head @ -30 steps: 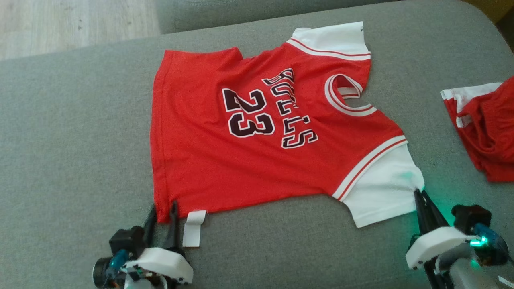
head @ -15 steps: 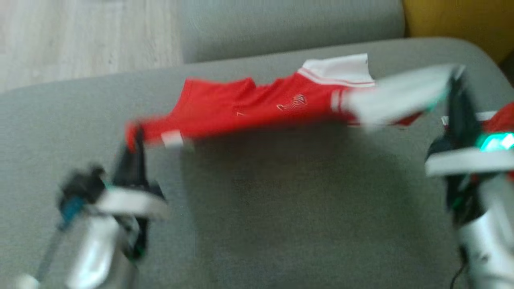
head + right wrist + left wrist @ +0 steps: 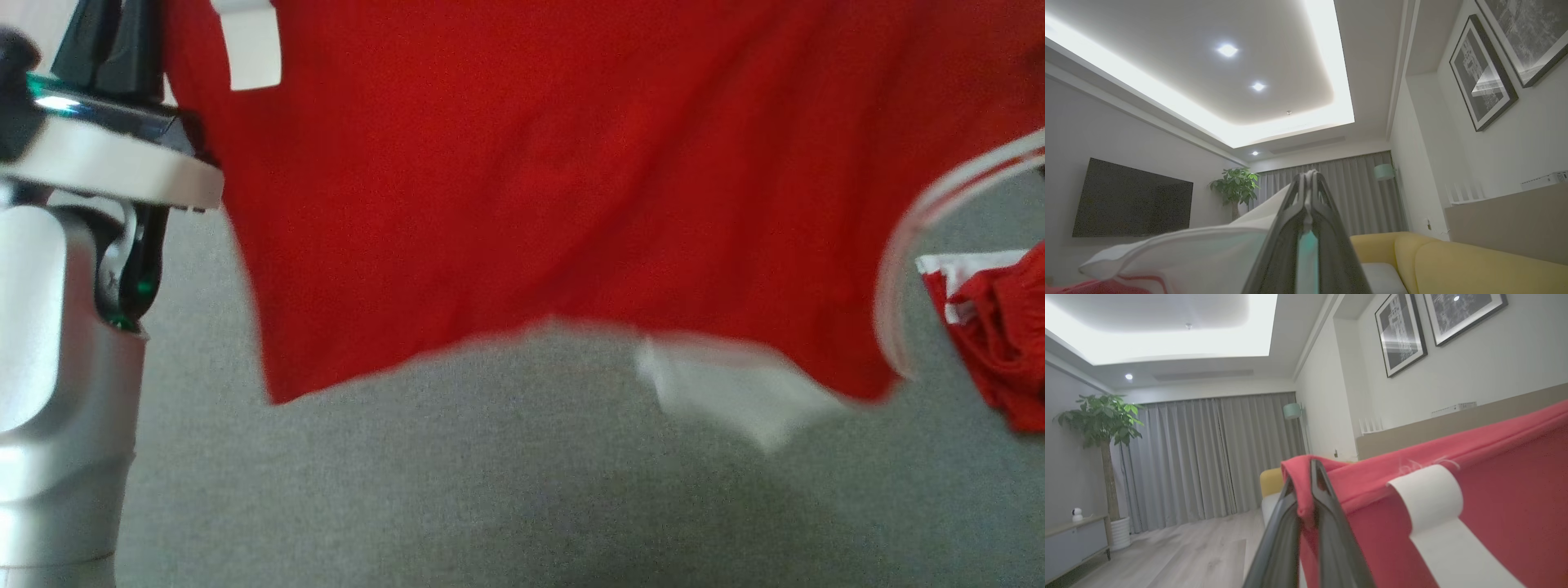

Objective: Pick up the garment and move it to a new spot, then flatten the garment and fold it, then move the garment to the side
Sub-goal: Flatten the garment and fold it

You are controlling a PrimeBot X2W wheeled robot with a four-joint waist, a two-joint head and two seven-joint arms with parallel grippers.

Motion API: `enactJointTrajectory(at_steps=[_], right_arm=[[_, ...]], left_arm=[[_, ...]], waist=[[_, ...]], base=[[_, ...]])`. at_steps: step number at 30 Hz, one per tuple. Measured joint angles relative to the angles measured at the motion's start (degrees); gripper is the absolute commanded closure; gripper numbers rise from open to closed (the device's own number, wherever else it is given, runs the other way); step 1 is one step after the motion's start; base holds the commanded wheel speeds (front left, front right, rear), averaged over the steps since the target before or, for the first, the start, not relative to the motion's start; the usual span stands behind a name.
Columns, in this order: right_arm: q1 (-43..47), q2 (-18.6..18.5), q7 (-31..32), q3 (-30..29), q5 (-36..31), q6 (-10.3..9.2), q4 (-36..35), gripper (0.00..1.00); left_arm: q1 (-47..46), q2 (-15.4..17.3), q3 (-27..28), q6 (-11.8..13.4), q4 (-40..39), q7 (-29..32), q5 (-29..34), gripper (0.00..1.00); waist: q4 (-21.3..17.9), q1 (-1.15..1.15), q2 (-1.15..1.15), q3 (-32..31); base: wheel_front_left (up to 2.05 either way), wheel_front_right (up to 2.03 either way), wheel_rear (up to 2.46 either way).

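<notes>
Jersey (image 3: 531, 180) is off the grey cushion (image 3: 490, 506) now. A second ago it lay flat, print up, with a claw at the near hem corner and one at the near sleeve. Now it hangs across the upper frame, its lower edge and far white sleeve (image 3: 735, 392) dangling above the cushion. The edge is blurred, so it's likely swinging.

Left claw (image 3: 114, 33), upper left, is pinched tight on the red hem corner beside the white tag (image 3: 249, 45). Right claw (image 3: 1308, 179) is clamped on the near white sleeve (image 3: 1200, 249).

My read: pick-up done, relocation underway. Set-down should stay clear of the second red garment (image 3: 996, 335) at the right edge. Flatten and fold not started.
</notes>
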Motion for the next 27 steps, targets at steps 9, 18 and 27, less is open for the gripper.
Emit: enactJointTrajectory(at_steps=[9,18,27], right_arm=[[-15.33,0.63,-1.4,4.14,-5.2,0.0,17.11,1.0],[-31.43,2.71,-7.06,0.73,-7.59,0.0,26.68,1.0],[-9.13,2.92,-7.03,1.32,-1.32,0.0,26.98,1.0]], left_arm=[[-8.03,-2.27,-1.48,3.81,10.55,-0.4,2.32,1.0],[-23.52,-5.09,0.25,7.76,19.52,-14.48,5.25,1.0],[-4.73,-9.9,1.87,7.75,26.1,-15.66,3.26,1.0]], waist=[[0.67,0.02,0.0,8.87],[1.23,0.02,0.0,15.9],[-0.31,0.01,0.0,15.6]], base=[[0.0,0.0,0.0],[0.0,0.0,0.0],[0.0,0.0,0.0]])
